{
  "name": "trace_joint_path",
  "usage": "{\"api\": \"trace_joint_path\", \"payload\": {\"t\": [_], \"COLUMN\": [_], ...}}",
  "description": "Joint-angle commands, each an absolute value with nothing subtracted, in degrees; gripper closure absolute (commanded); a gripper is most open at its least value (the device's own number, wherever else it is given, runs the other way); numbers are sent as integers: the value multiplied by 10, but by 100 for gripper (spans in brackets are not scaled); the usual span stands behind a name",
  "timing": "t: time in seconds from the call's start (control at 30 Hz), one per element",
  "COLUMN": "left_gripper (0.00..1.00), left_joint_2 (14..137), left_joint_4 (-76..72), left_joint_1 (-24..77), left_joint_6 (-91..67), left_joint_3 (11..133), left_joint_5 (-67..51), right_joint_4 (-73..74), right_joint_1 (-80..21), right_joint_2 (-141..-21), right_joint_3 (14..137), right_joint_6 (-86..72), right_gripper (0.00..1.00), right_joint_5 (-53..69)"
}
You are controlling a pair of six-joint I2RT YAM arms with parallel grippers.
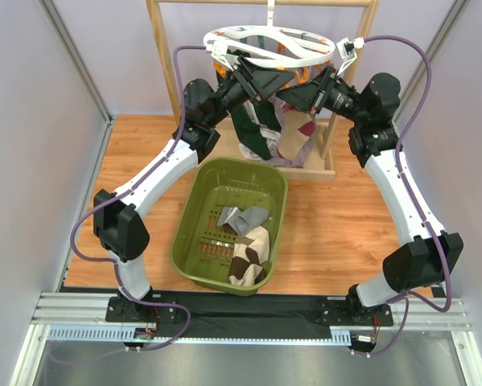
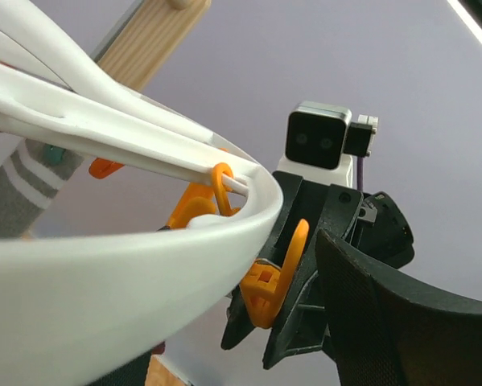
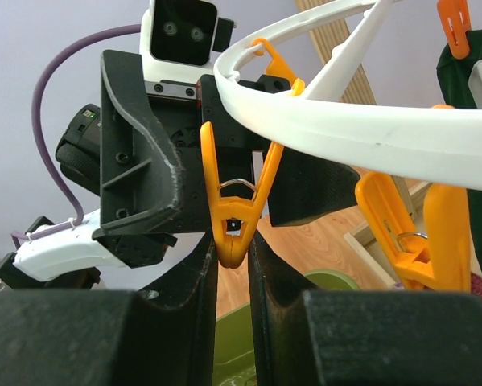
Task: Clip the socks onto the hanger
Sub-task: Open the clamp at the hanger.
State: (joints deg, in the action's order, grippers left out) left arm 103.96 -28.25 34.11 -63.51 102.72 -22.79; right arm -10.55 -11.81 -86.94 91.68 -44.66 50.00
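Bench (image 1: 345, 233) boards carry a wooden rack (image 1: 162, 48) and an olive basket (image 1: 188, 211). From the rack hangs the white hanger (image 1: 305, 55), where we see a dark green sock (image 1: 247, 133) and an argyle sock (image 1: 295, 138) dangling; two more socks (image 1: 249, 241) lie in the basket. Left jaws stand wide apart, holding nothing, either side of an orange clip (image 3: 232, 201) on the ring. Right jaws, nearly closed, pinch that clip's lower tip.
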Motion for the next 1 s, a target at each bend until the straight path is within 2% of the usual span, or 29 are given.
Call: {"api": "trace_joint_path", "payload": {"t": [0.0,0.13,0.3,0.4,0.6,0.63,0.67,0.73,0.77,0.8,0.87,0.9,0.97], "left_gripper": [22,30,31,38,65,84,97,100,100,100,100,100,100], "left_joint_2": [1052,1059,1055,1054,1068,1068,1069,1066,1065,1063,1058,1056,1049], "left_joint_4": [-343,-384,-409,-409,-407,-406,-403,-383,-375,-348,-321,-296,-252], "left_joint_1": [339,336,334,332,332,332,331,332,332,332,332,332,333], "left_joint_6": [-678,-699,-704,-701,-715,-715,-714,-707,-702,-694,-690,-683,-670], "left_joint_3": [1057,1049,1044,1046,1062,1063,1063,1067,1070,1076,1081,1084,1095], "left_joint_5": [-248,-251,-250,-246,-258,-258,-258,-258,-258,-260,-258,-259,-256], "right_joint_4": [-115,-113,-112,-113,-123,-122,-121,-107,-93,-74,-2,30,80], "right_joint_1": [-119,-118,-117,-116,-117,-113,-116,-116,-116,-115,-115,-115,-115], "right_joint_2": [-857,-856,-857,-858,-859,-860,-860,-856,-849,-845,-820,-810,-772], "right_joint_3": [935,934,933,934,936,937,937,935,934,934,933,931,917], "right_joint_6": [-454,-453,-451,-453,-462,-461,-461,-456,-440,-429,-377,-358,-330], "right_gripper": [100,100,100,100,100,100,100,88,76,51,25,0,0], "right_joint_5": [512,512,515,515,517,516,517,512,499,491,465,456,431]}}
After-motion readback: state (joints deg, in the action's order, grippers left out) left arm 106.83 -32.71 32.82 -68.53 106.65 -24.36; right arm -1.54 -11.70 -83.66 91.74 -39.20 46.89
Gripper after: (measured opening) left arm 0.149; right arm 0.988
